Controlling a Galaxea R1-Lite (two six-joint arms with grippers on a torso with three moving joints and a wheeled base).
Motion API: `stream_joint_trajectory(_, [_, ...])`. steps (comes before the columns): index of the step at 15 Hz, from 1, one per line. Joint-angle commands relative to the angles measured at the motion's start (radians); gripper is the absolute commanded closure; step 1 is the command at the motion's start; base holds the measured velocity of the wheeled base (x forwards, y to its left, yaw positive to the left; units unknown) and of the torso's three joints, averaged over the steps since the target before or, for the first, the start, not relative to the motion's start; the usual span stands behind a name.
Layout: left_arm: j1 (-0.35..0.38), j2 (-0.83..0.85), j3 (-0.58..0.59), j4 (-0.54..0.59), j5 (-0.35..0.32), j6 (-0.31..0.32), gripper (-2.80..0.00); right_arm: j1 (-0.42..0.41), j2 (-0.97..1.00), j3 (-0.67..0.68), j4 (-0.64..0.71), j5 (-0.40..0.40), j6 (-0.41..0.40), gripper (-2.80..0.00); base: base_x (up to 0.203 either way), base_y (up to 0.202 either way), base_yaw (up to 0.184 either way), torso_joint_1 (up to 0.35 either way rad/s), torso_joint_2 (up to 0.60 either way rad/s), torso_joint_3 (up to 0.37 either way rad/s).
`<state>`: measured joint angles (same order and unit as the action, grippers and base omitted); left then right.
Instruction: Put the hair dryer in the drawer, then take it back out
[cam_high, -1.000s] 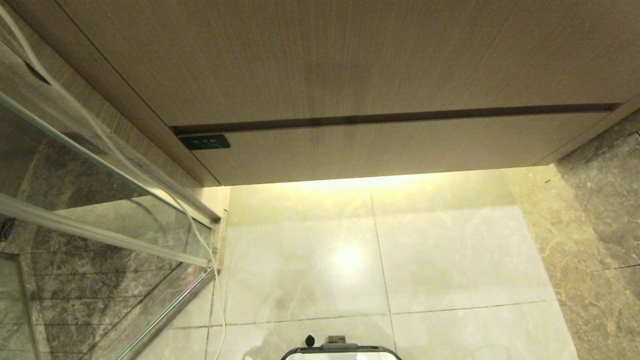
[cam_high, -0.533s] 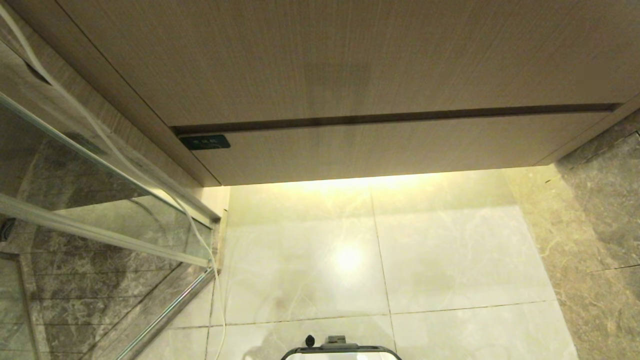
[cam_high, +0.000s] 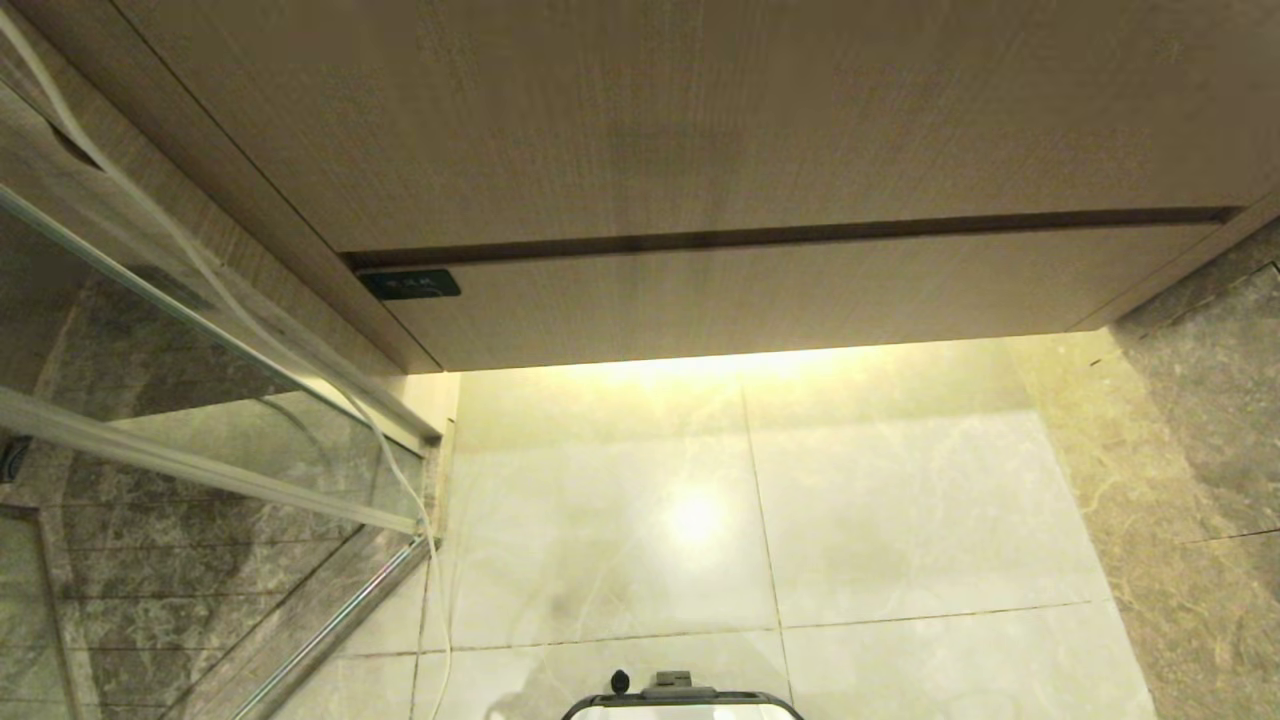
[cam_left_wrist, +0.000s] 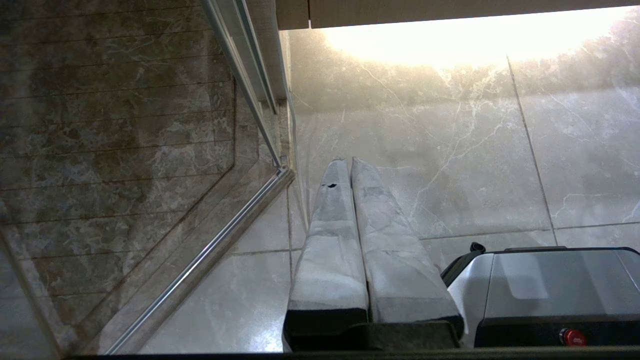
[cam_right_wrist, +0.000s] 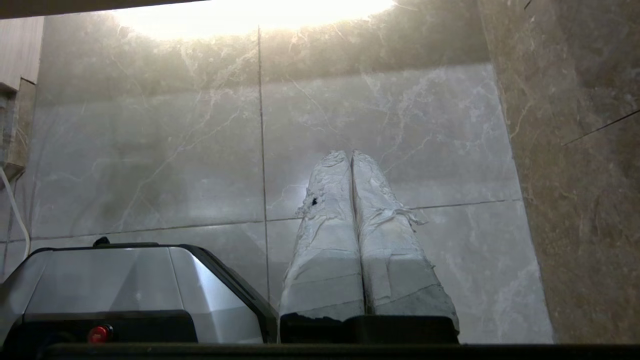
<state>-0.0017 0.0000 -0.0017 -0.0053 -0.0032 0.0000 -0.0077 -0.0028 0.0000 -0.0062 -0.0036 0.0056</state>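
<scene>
The drawer (cam_high: 780, 290) is the wide shallow wood-grain front with a small dark label (cam_high: 410, 284) at its left end; it sits flush and closed under a taller wood panel (cam_high: 700, 120). The hair dryer is out of view. Neither arm shows in the head view. My left gripper (cam_left_wrist: 348, 161) hangs low over the pale floor tiles beside the glass partition, fingers pressed together with nothing between them. My right gripper (cam_right_wrist: 350, 154) hangs over the tiles on the other side of my base, also shut and empty.
A glass partition with a metal rail (cam_high: 200, 470) stands at the left, and a white cable (cam_high: 425, 540) runs down along it. A dark marble wall (cam_high: 1200, 450) closes the right side. My base (cam_high: 680, 702) sits at the bottom edge. Pale floor tiles (cam_high: 880, 500) lie before the cabinet.
</scene>
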Motion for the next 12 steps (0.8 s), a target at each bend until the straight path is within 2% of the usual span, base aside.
stream_joint_trajectory(1, [0.0, 0.002, 0.0, -0.001, 0.0, 0.0, 0.0, -0.001, 0.001, 0.0, 0.0, -0.002, 0.018, 0.0, 0.0, 0.0, 0.0, 0.0, 0.0, 0.0])
stream_joint_trajectory(12, [0.0, 0.002, 0.0, -0.001, 0.0, 0.002, 0.0, 0.0, 0.001, 0.0, -0.001, -0.001, 0.019, 0.0, 0.0, 0.0, 0.0, 0.0, 0.0, 0.0])
